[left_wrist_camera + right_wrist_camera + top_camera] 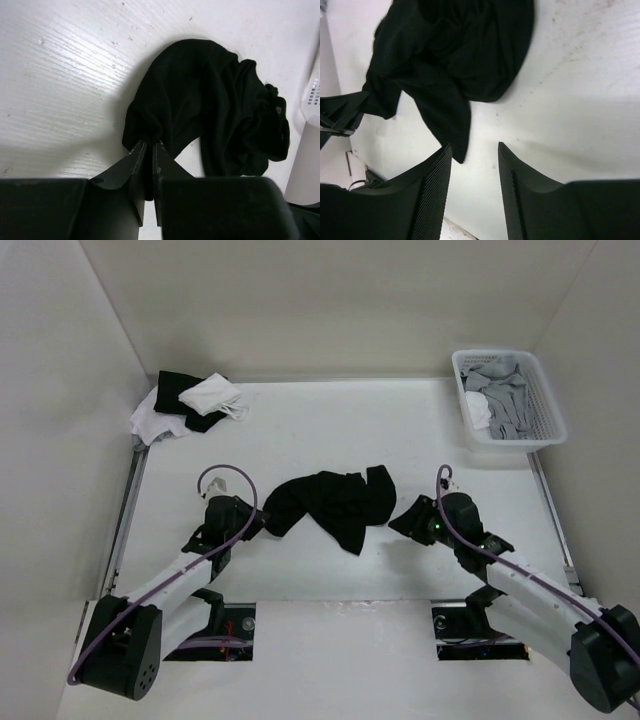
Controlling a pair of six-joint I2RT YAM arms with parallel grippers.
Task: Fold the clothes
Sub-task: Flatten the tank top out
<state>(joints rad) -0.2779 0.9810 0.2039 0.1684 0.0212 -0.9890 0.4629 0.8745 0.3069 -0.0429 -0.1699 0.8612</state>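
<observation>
The clothes, one plain black garment (335, 502), lie crumpled in a heap in the middle of the white table. My left gripper (262, 525) is at the heap's left end. In the left wrist view it (150, 142) is shut on a pinch of the black fabric (210, 100). My right gripper (400, 518) sits just right of the heap. In the right wrist view it (475, 146) stands open over bare table with nothing between its fingers. A loose tip of the garment (455, 55) ends just beside its left finger (437, 175).
A heap of mixed black and white cloths (190, 405) lies at the back left corner. A white basket (512, 441) with grey and white garments (500, 400) stands at the back right. White walls close in the table on three sides.
</observation>
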